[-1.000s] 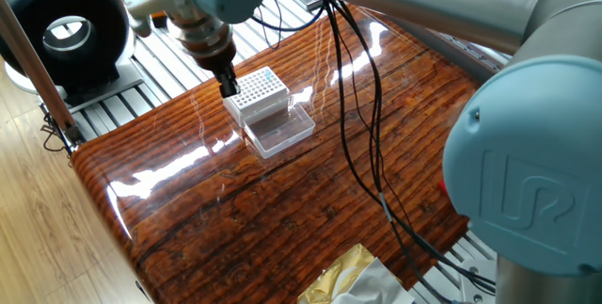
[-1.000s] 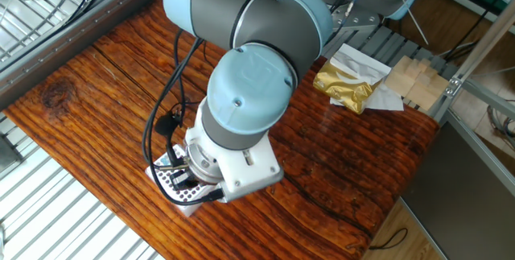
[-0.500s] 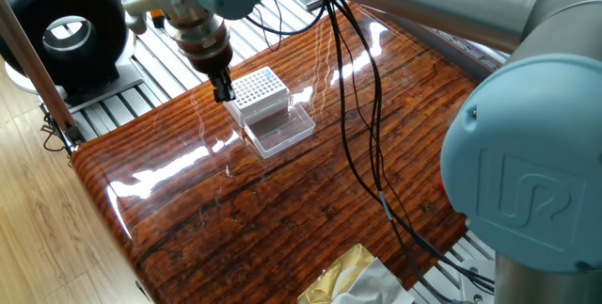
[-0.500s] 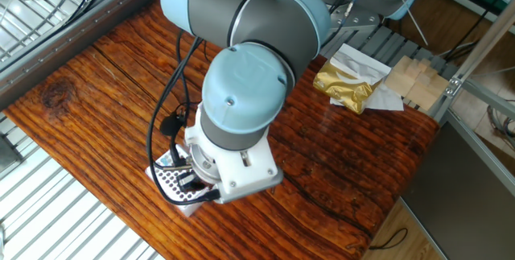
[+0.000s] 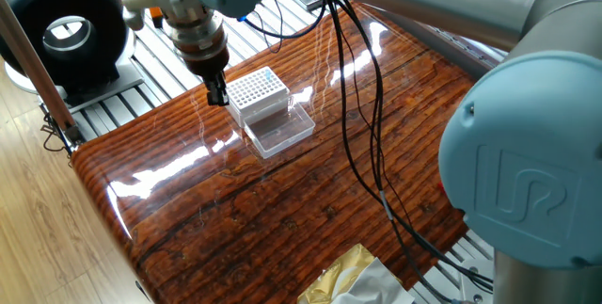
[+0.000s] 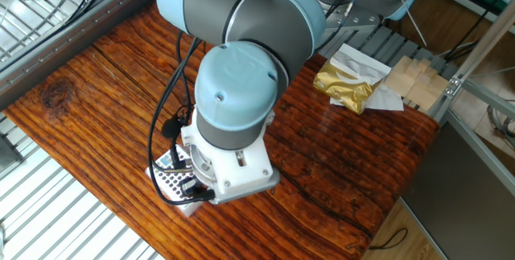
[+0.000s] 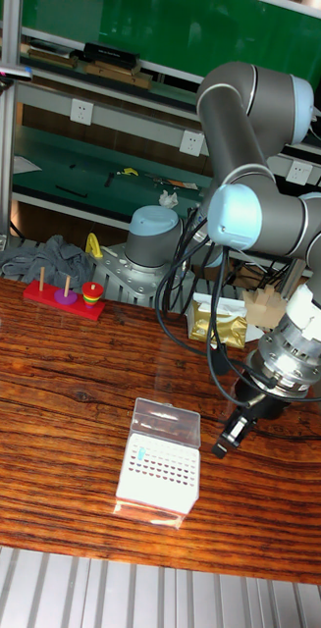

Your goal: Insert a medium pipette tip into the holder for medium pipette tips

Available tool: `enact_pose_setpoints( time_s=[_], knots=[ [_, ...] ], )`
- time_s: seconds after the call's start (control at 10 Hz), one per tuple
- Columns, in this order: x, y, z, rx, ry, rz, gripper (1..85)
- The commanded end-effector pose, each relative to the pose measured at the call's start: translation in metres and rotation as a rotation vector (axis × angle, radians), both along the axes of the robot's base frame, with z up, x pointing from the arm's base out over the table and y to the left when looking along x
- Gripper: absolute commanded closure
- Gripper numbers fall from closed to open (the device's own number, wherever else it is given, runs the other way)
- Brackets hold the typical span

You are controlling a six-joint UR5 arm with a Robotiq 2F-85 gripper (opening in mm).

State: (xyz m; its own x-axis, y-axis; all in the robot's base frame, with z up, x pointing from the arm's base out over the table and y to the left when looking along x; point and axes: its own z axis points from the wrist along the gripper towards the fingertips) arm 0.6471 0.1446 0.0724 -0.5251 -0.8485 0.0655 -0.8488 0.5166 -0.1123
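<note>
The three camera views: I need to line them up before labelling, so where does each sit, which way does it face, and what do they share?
One fixed view: high, beyond a table corner, looking down across the holder for medium pipette tips; end effector beside it, large arm joints in the foreground.
The other fixed view: overhead from the opposite side; the arm's wrist hides most of the holder.
Tall fixed view: in front of the table's edge, facing the robot's base and shelves behind.
Shared: holder, end effector, wooden table.

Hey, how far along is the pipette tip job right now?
Done: the holder sits with its lid open. In hand: the gripper hangs beside the grid, off to one side; whether it holds a tip is too small to tell. Left: seating a tip in a hole.
</note>
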Motion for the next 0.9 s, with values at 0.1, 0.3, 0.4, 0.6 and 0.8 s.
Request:
enact_pose_setpoints(
  time_s=[0.1,0.3,0.4,0.6,0.8],
  knots=[
    [0.023,0.029,-0.002,0.128,-0.072,0.011,84.7],
    [0.022,0.04,-0.001,0.157,-0.068,-0.011,84.7],
    [0.022,0.05,-0.001,0.196,-0.062,-0.026,84.7],
    [0.024,0.059,-0.002,0.228,-0.056,-0.031,84.7],
    [0.021,0.067,-0.004,0.257,-0.03,-0.073,84.7]
  ],
)
